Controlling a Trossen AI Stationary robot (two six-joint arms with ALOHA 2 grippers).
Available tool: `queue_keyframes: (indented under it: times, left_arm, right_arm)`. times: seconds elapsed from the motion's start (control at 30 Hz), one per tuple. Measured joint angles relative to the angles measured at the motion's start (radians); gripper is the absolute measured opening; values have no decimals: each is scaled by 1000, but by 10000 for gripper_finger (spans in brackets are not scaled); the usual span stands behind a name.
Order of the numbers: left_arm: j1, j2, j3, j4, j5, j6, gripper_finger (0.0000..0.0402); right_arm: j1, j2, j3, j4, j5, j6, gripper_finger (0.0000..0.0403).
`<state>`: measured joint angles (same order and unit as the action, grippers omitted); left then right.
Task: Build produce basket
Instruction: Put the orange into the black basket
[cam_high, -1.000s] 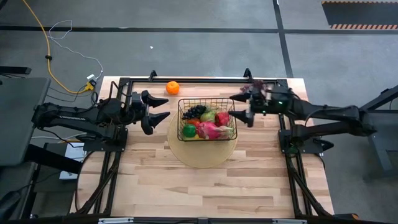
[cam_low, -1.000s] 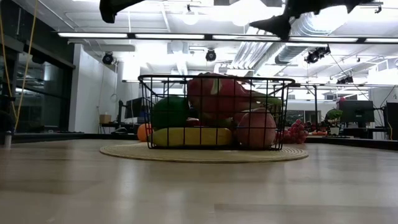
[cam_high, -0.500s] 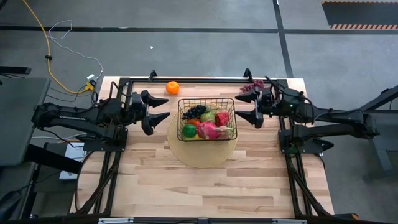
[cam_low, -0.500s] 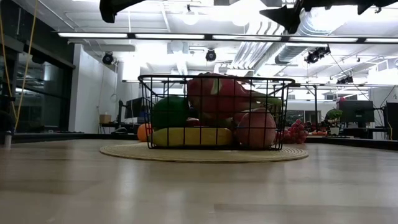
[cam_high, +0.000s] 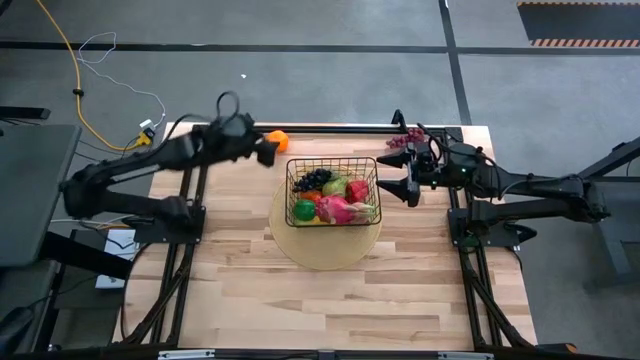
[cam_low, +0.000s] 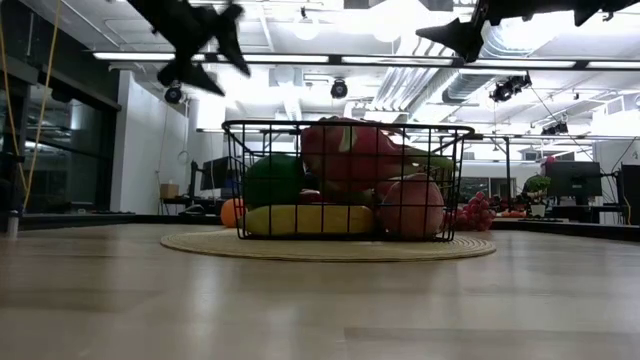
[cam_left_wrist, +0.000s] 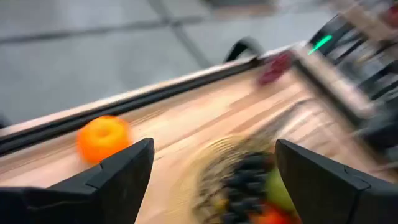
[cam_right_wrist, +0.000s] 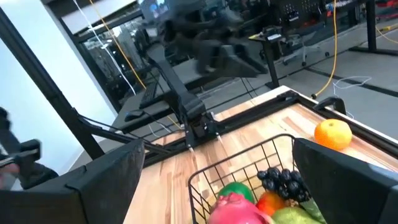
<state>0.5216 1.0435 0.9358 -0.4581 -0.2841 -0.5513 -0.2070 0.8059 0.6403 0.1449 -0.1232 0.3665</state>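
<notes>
Left gripper (cam_high: 268, 150): raised above the far left part of the table, beside the orange (cam_high: 279, 141); fingers spread wide, nothing held. In the left wrist view the orange (cam_left_wrist: 102, 138) lies on bare wood beyond the fingers.

Right gripper (cam_high: 400, 178): just off the basket's right side, raised, fingers apart, empty.

Basket (cam_high: 332, 161): black wire, upright on a round pale mat (cam_high: 325, 250) at the table's centre. Contents: dark grapes (cam_high: 316, 179) at the far left corner, green ball (cam_high: 305, 210) at the near left, green pear (cam_high: 334, 186) in the middle, pink dragon fruit (cam_high: 340, 209) near the front, a red fruit (cam_high: 358, 190) to the right. In the low view, a yellow banana (cam_low: 308, 220) lies along the bottom.

Red grapes (cam_high: 400, 140): on the table at the far right corner, outside the basket.
</notes>
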Motion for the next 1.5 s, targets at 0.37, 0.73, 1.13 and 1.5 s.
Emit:
queue_keyframes:
  times: [0.37,0.73,1.13,1.5]
  left_arm:
    - [320,426,128,-54,220,190,337]
    - [364,617,191,-3,250,320,388]
    - [398,734,208,21,215,328,398]
    - [400,828,208,60,231,320,397]
  right_arm:
    - [0,0,0,-11,1,3,399]
    - [0,1,0,-14,70,26,399]
    - [0,1,0,-61,72,56,399]
    - [0,1,0,-79,94,82,399]
